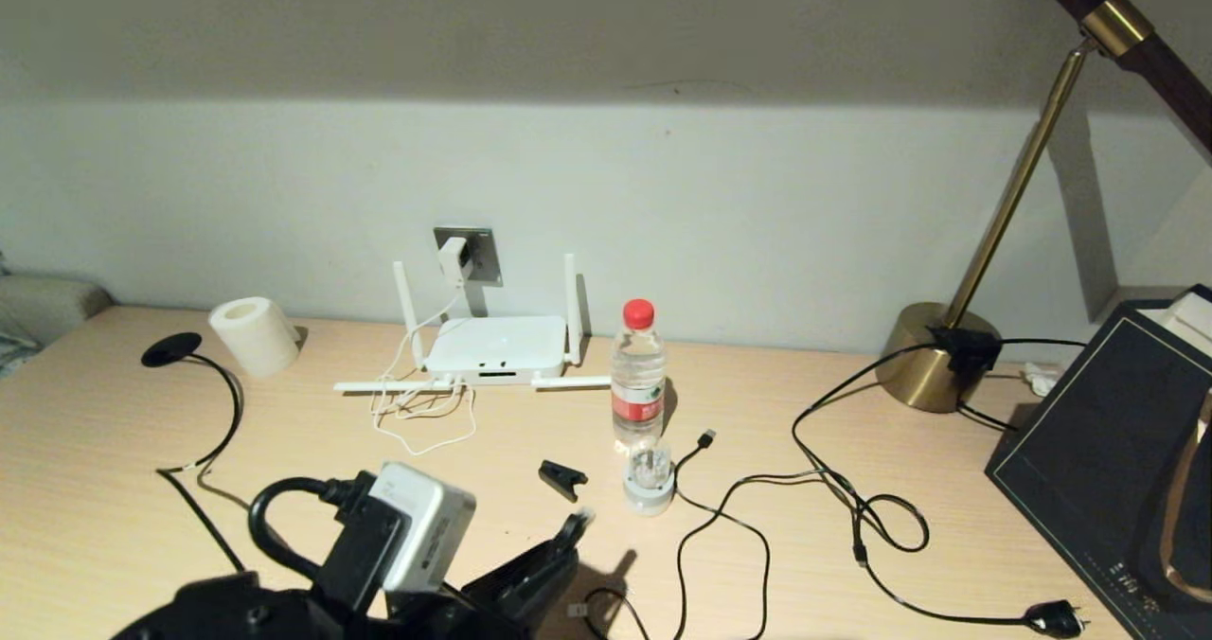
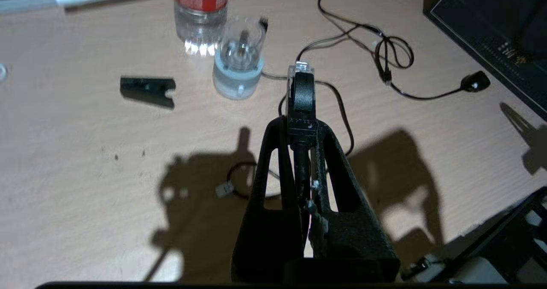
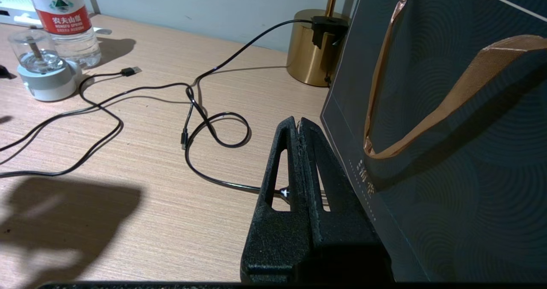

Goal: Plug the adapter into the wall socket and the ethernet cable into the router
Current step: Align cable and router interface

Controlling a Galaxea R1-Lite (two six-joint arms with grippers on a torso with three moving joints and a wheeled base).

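Now, from the near edge of the desk toward the wall:

Left gripper (image 2: 301, 122): at about 6 o'clock in the head view, low over the desk (image 1: 114, 451). Its jaws are clamped on the black connector of the ethernet cable (image 2: 302, 93) – the clear tip sticks out past the fingertips and points toward the far side.

Right gripper (image 3: 298, 128): parked beside the dark paper bag (image 3: 448, 160), jaws pressed together with nothing between them. It shows only in its own wrist view.

Ethernet cable, rest of it: a loop of it lies on the desk under the left gripper in the left wrist view.

Black clip (image 1: 562, 478): a small piece lying flat, just beyond the left gripper, near the centre.

Small glass-topped device (image 1: 649, 481): on a pale round base, just beside the water bottle (image 1: 637, 375), which stands upright with a red cap.

Thin black cords: they wander over the desk from about 5 o'clock toward 3 o'clock, where the brass lamp base (image 1: 933, 361) stands.

Paper roll (image 1: 254, 335): at about 10 o'clock, standing on its end.

Router (image 1: 494, 348): at 12 o'clock against the wall, two antennas up and two lying flat.

Adapter (image 1: 454, 259): already sitting in the wall socket (image 1: 481, 254) – its thin white cord drops down to the router.
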